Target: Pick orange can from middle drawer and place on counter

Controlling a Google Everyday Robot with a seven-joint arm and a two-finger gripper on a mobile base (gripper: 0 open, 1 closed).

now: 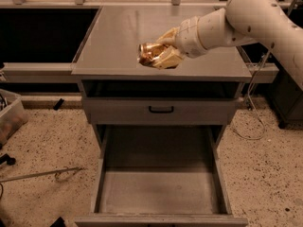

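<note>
Over counter (pixel 118 32) front, gripper (pixel 160 54) clamped around orange can (pixel 147 54), can tipped sideways; middle drawer (pixel 161 193) open below.

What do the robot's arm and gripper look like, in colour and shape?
The arm is a thick, rounded cream-white tube with small dark dots along its shell and a segmented white wrist. The gripper, over the front of the counter, has pale tan, wedge-shaped fingers shut on the orange can. No cable shows on the arm.
</note>
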